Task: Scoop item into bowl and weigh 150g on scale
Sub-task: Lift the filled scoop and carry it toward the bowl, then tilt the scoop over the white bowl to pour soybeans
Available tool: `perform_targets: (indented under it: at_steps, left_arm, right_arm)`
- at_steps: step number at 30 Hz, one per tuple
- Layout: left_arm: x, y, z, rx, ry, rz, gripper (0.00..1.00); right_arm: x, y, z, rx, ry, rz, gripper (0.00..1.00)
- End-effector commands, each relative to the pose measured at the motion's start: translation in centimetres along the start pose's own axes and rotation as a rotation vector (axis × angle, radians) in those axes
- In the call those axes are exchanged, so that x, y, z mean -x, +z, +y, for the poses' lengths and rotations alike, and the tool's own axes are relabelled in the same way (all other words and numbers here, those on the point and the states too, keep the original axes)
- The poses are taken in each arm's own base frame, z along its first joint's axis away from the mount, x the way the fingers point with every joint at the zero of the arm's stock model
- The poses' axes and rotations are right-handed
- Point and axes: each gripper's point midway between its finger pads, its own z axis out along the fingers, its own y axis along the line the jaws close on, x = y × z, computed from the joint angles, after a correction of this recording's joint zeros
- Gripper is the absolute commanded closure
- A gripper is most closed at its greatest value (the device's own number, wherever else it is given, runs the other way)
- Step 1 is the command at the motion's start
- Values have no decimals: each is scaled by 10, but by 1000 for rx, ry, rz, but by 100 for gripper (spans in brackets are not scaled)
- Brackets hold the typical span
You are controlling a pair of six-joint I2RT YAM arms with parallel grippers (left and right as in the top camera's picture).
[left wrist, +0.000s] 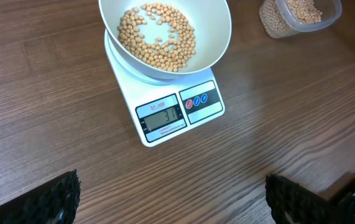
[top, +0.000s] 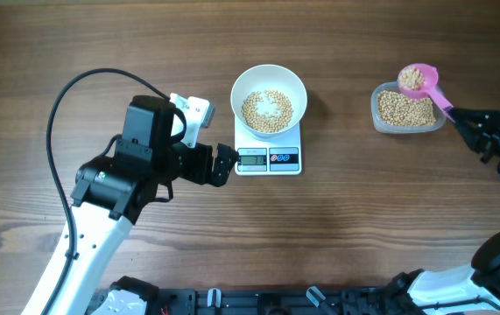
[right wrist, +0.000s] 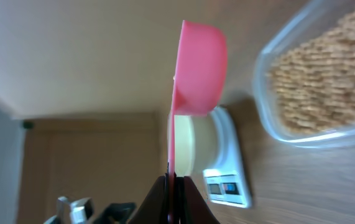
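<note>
Since the overhead view shows both arms, I'll start there. The left arm comes up from the bottom-left corner, elbow bent and forearm pointing right. That puts the left gripper (top: 224,164) just beside the left edge of the scale (top: 268,160), jaws spread wide and holding nothing. The right arm reaches in from the right edge. The right gripper (top: 461,117) is pinched tight on the handle of a pink plastic scoop (top: 417,79). The scoop's cup is loaded with beans and hangs over the back of a clear plastic tub (top: 376,114) with rounded corners. The round white bowl (top: 298,87) sits on the scale with a shallow layer of beans (top: 267,109) in it. The table (top: 363,227) is dark wood grain.

Left wrist cam: it looks down at the flat white scale with its grey display and three round buttons, though I can't read the digits for sure. The bowl looks smooth and glossy. Black ribbed fingertips (left wrist: 53,199) poke in at both bottom corners, far apart, with only tabletop between them.

Right wrist cam: the picture is turned sideways. The scoop shows edge-on, and its thin handle runs down into the clamped fingers. The tub is blurry on the right and packed with beans. The bowl and scale sit further back.
</note>
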Motion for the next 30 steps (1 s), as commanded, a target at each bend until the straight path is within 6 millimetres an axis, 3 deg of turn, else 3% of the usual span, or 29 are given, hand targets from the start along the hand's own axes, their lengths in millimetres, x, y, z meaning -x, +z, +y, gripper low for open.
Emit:
perform_targets:
  at_steps: [1, 6, 11, 17, 22, 30]
  left_arm:
    - [1, -2, 0, -6, -8, -7, 0]
    - [1, -2, 0, -6, -8, -7, 0]
    - [1, -2, 0, -6, -8, -7, 0]
    - [1, -2, 0, -6, -8, -7, 0]
    - [1, -2, 0, -6, -8, -7, 0]
    - [1, -2, 0, -6, -8, -7, 0]
  right_arm:
    - [-8, 14, 32, 185, -2, 42, 96]
    - [-29, 43, 45, 209, 18, 150, 96]
    - [-63, 82, 61, 209, 4, 305, 96]
    - [-101, 138, 68, 41, -96, 441, 96]
    - [-101, 169, 90, -71, -281, 382, 96]
    - [-113, 204, 83, -267, -588, 319, 96]
